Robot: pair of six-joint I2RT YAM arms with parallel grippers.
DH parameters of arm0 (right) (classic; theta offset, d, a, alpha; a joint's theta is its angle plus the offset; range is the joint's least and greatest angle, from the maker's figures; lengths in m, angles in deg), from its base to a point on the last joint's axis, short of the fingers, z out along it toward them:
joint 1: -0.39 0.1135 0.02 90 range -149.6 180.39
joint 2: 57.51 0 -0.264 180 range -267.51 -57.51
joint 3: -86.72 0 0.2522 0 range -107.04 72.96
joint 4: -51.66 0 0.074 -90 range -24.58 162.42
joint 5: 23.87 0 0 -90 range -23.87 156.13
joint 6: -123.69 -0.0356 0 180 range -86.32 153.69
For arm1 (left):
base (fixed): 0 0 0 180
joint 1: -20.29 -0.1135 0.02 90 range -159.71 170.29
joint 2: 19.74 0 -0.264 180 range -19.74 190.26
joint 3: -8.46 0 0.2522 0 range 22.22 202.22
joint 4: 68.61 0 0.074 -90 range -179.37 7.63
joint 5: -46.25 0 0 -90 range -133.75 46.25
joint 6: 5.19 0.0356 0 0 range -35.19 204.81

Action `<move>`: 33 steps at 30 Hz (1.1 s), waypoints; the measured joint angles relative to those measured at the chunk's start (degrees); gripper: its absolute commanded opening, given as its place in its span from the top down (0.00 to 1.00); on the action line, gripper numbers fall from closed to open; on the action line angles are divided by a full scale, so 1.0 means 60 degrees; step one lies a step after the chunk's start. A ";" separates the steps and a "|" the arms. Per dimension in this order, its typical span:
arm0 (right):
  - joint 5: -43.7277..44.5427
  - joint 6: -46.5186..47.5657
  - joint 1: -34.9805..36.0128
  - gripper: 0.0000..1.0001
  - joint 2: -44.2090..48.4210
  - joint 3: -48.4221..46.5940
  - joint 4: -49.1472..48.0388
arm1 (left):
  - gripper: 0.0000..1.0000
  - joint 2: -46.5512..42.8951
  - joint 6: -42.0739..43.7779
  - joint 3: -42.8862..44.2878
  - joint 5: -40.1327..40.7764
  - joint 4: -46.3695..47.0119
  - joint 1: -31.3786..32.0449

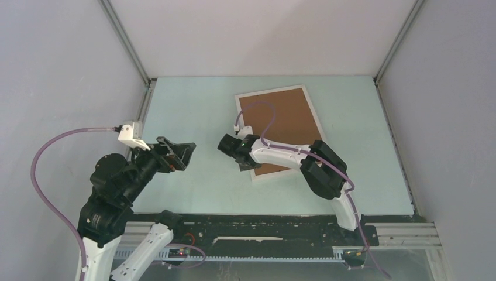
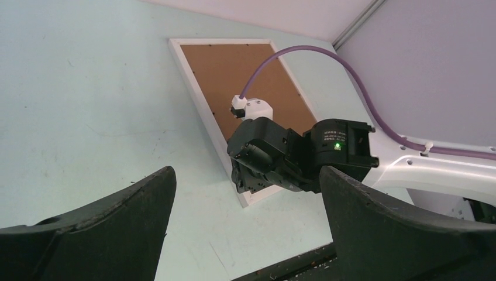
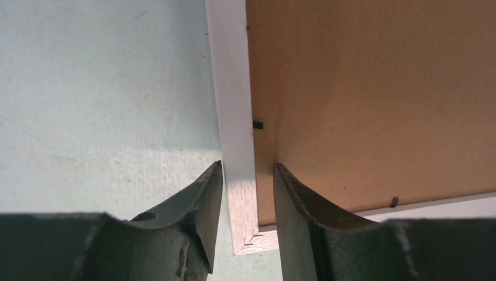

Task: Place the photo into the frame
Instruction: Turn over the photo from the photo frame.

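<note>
The frame [image 1: 269, 91] lies face down on the table, a brown backing board [image 1: 286, 120] filling it. The photo does not show in any view. My right gripper [image 1: 247, 165] is down at the frame's near left corner. In the right wrist view its jaws [image 3: 247, 165] are part open around the white rim [image 3: 231, 88]: the left finger touches the outer edge and the right finger rests over the board [image 3: 374, 93]. My left gripper [image 1: 187, 155] hovers open to the left of the frame, holding nothing. Its wrist view looks past the wide jaws [image 2: 247, 175] at the frame [image 2: 191, 76].
Grey enclosure walls surround the pale green table [image 1: 193, 105]. A purple cable [image 1: 266, 114] loops from the right wrist over the board. Small black tabs [image 3: 258, 124] sit along the rim's inner edge. A black rail [image 1: 257, 225] runs along the near edge.
</note>
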 measured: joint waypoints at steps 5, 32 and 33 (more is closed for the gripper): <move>0.0018 0.0036 0.0004 0.56 0.0011 0.0055 0.0036 | 0.00 -0.0007 0.0011 -0.0095 0.0015 -0.0058 0.0000; -0.1770 0.0674 -0.0273 1.00 0.2776 0.2918 -0.2255 | 0.00 0.2324 -0.3107 -0.2885 -0.2113 0.2240 -0.3829; -0.2014 0.0707 -0.0368 1.00 0.2987 0.2958 -0.2328 | 0.00 0.2688 -0.3391 -0.3351 -0.2521 0.2856 -0.3840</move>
